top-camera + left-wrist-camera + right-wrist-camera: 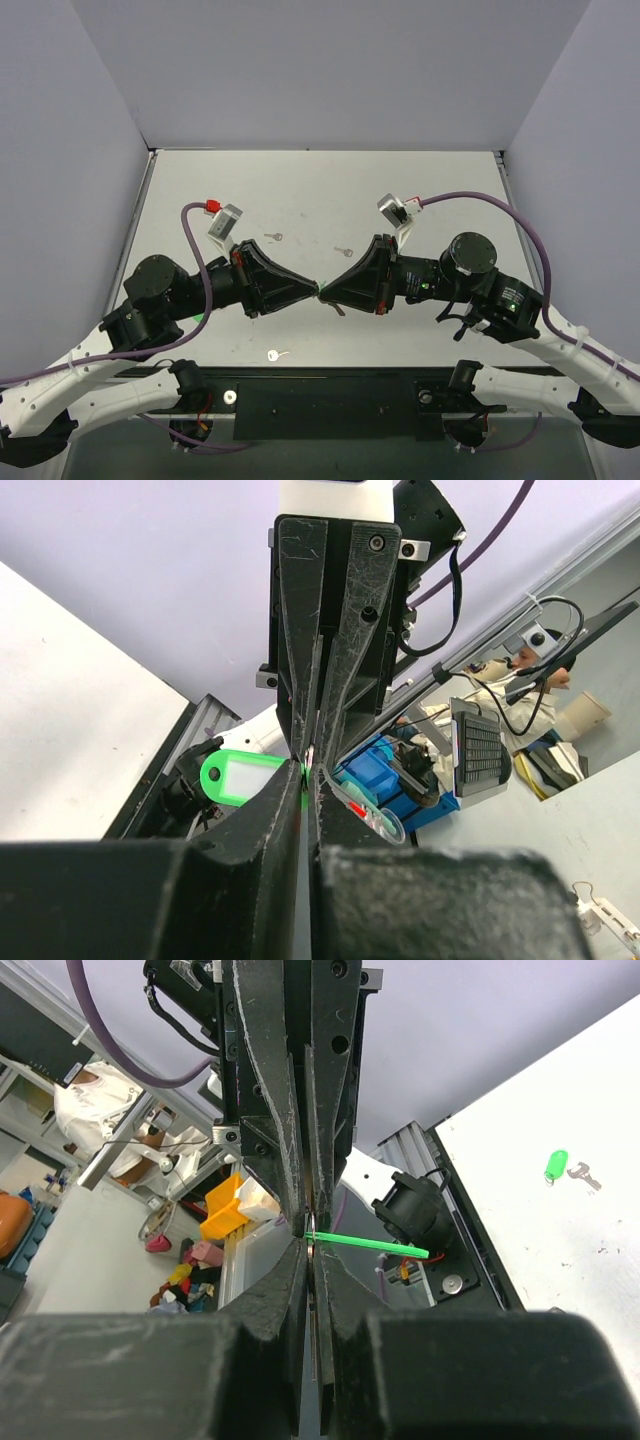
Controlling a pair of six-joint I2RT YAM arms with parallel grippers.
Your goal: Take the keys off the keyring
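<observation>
Since keyring (240, 778) likely needs bracing from both sides, my tips meet mid-air: right gripper (329, 292) pressed fully together; left gripper (307, 290) narrowed to slit; contents of either, cannot tell; keyring juts from junction; loose keys (274, 237) on table (420, 190) below.

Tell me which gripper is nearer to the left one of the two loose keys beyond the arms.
Left. The left gripper lies close by the key, its flank on the key's near side. The right gripper points in from the right; even its tip is farther off.
</observation>
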